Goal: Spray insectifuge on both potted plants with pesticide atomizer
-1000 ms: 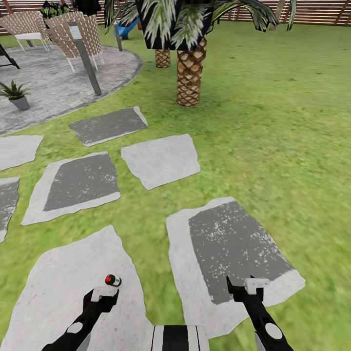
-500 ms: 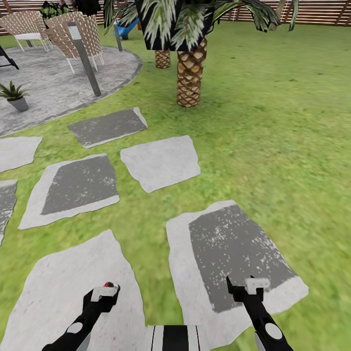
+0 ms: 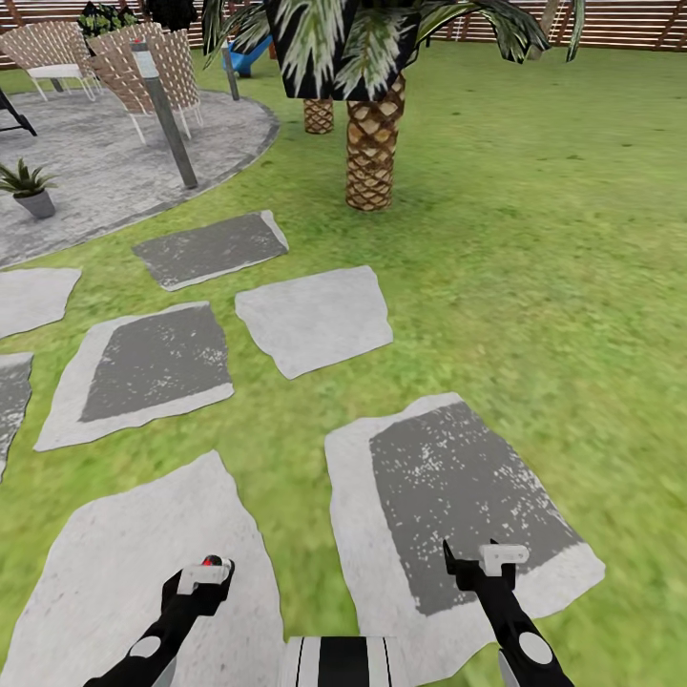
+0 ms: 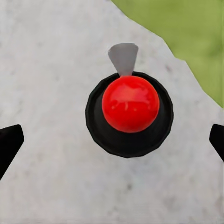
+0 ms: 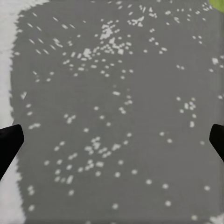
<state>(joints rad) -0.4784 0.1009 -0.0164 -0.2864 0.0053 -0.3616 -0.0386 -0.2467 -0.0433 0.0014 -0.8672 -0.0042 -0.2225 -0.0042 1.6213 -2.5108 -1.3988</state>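
Hovering my left gripper (image 4: 112, 140), fingers wide, over the sprayer (image 4: 129, 103) standing on a stepping slab (image 3: 114, 553); I should centre, descend straight, then close. Right gripper (image 5: 112, 140) wide, idle.

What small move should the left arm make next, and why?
Probably lower the left gripper straight down. Seen from the left wrist, the red-capped atomizer stands centred between the open jaws on the pale slab, not yet gripped.
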